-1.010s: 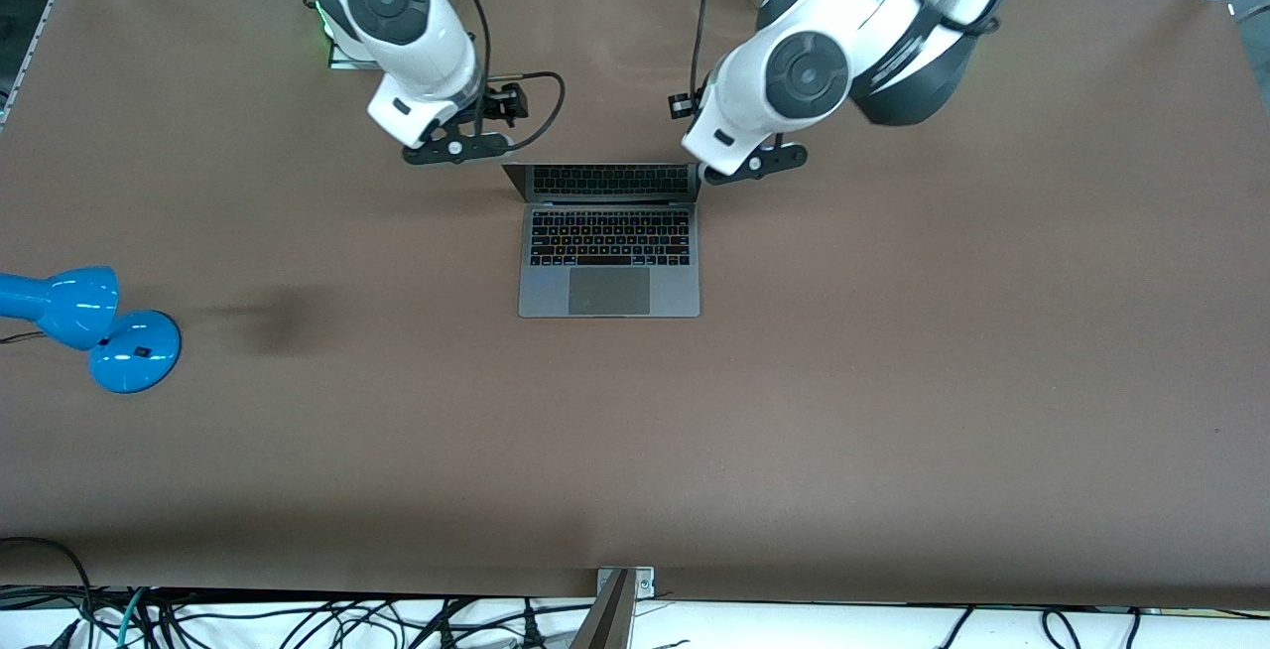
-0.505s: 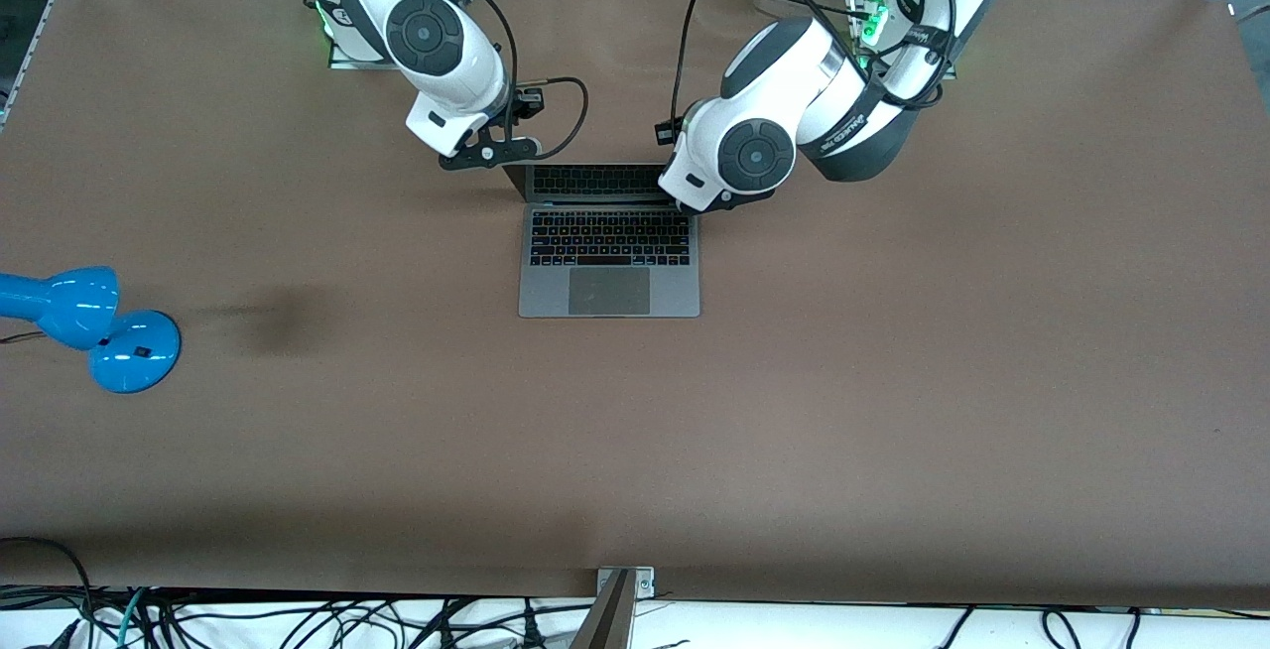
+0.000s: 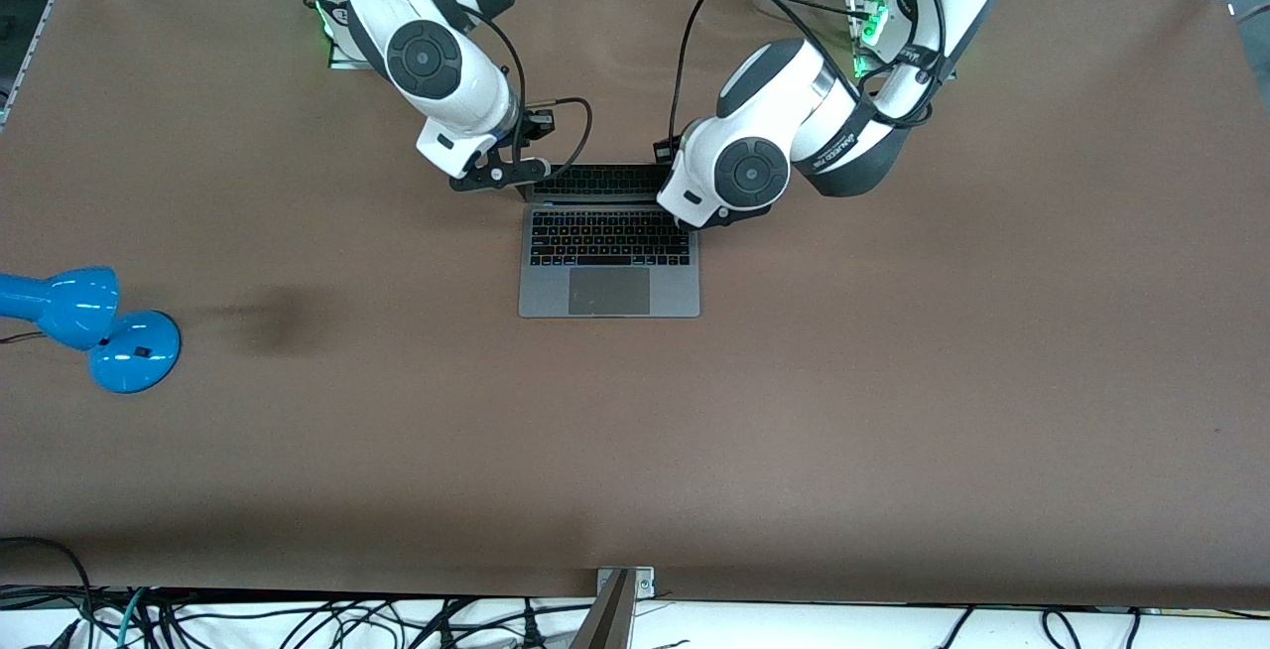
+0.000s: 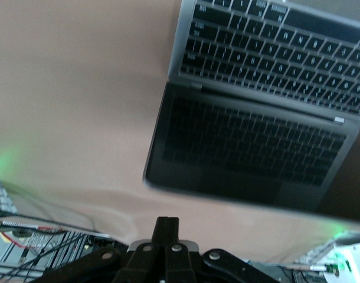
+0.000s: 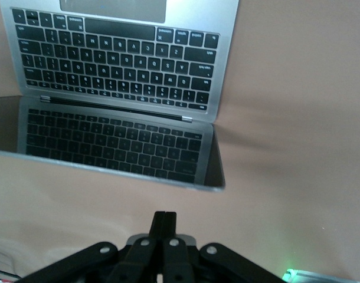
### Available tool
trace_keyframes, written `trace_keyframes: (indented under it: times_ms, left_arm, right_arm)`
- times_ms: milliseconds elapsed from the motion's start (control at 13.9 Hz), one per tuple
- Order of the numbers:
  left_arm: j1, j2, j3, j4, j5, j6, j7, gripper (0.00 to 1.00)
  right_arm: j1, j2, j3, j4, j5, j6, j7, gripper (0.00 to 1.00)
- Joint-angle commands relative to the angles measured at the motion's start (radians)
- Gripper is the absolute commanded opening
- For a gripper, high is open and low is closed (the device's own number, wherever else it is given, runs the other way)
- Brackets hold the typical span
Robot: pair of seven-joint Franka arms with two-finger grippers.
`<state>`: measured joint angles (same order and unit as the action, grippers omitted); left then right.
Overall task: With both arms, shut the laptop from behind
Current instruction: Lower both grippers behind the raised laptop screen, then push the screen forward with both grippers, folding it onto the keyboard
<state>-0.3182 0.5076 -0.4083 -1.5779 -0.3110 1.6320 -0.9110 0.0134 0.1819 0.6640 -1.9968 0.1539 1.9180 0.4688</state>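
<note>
Laptop open; left gripper and right gripper by its lid, jaws together.

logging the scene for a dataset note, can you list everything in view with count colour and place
laptop: one, space-grey with a black keyboard, open, mid-table, screen dark and mirroring the keys
desk lamp: one, bright blue, at the right arm's end of the table, nearer the front camera than the laptop
table: one, brown surface
cables: several, black, along the edge below the table in the front view
right gripper: one, black, jaws shut, at the lid's top corner toward the right arm's end
left gripper: one, black, jaws shut, at the lid's corner toward the left arm's end
</note>
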Motion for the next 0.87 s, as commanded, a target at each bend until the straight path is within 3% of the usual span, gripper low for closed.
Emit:
trace_keyframes:
  times_ms: [0, 361, 793]
  left_arm:
    - [-0.008, 0.051, 0.002, 0.033, 0.032, 0.038, 0.018, 0.0]
    - [-0.005, 0.086, 0.009, 0.047, 0.043, 0.052, 0.018, 0.0]
    - [-0.004, 0.186, 0.013, 0.165, 0.056, 0.06, 0.015, 0.0]
  right_arm:
    - [-0.003, 0.077, 0.005, 0.071, -0.046, -0.001, -0.001, 0.0]
    - [-0.004, 0.194, -0.001, 0.174, -0.131, -0.001, 0.001, 0.0]
    - [-0.009, 0.293, -0.02, 0.28, -0.204, 0.001, -0.001, 0.0]
